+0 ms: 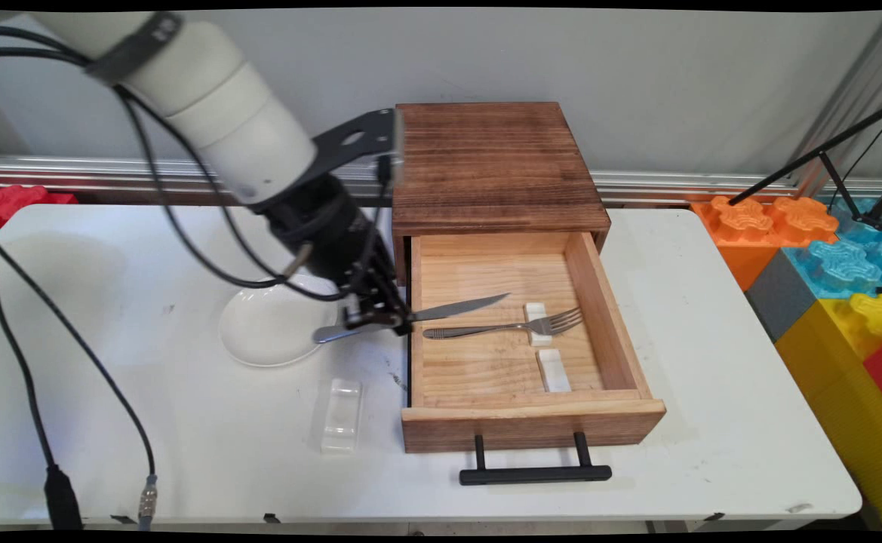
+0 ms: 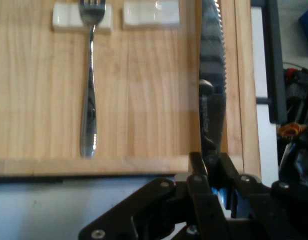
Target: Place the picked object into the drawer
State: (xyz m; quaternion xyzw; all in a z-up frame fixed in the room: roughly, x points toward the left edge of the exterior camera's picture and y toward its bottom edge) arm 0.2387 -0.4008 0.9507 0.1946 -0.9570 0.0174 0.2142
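My gripper (image 1: pixel 380 320) (image 2: pixel 214 162) is shut on a table knife (image 1: pixel 456 307) (image 2: pixel 213 65), gripping it where handle meets blade. It hovers at the left wall of an open wooden drawer (image 1: pixel 531 422). The serrated blade reaches right over the drawer's floor, above the wood; the handle end sticks out left toward a white plate (image 1: pixel 267 328). A fork (image 1: pixel 508 327) (image 2: pixel 89 100) lies in the drawer beside the blade, its tines on a small white rest (image 1: pixel 535 308) (image 2: pixel 63 15). A second white rest (image 1: pixel 554 371) (image 2: pixel 151 12) lies bare nearby.
The drawer is pulled out of a dark wooden cabinet (image 1: pixel 493 162) and has a black bar handle (image 1: pixel 535 473) at the front. A clear plastic piece (image 1: pixel 341 415) lies on the table left of the drawer. Coloured foam blocks (image 1: pixel 833 264) stand off the table's right side.
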